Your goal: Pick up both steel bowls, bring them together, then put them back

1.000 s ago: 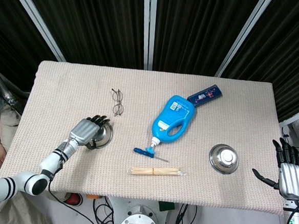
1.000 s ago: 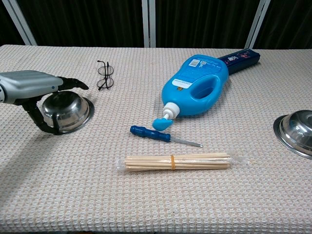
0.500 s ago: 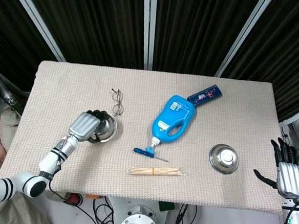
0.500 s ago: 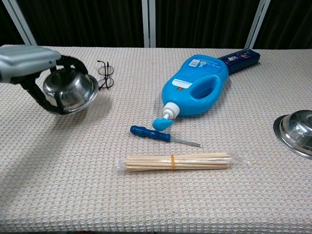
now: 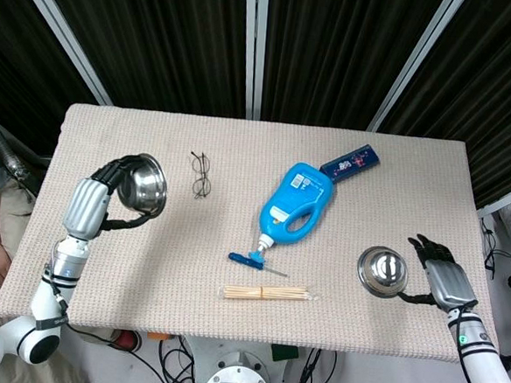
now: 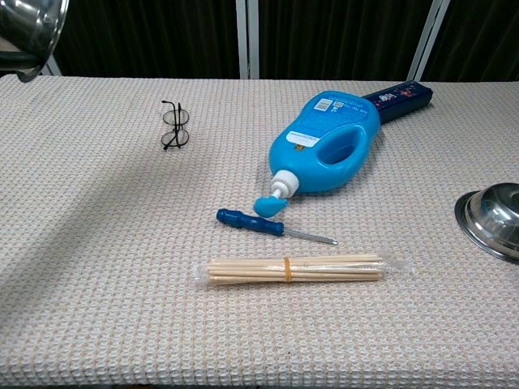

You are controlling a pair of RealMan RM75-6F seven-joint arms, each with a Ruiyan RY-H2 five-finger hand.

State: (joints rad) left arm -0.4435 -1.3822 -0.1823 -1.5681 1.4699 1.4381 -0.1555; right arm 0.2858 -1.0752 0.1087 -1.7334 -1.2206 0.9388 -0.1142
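1 steel bowl (image 5: 145, 183), on the table (image 5: 111, 129) 1 second ago, is now lifted near the left edge, clamped in the left hand (image 5: 91, 203). The right hand (image 5: 438, 276) has arrived beside the inverted second bowl (image 5: 382, 270) near the right edge, fingers apart. Neither bowl shows contents.

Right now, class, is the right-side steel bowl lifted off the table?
No. The right steel bowl sits upside down on the table, beside the right hand.
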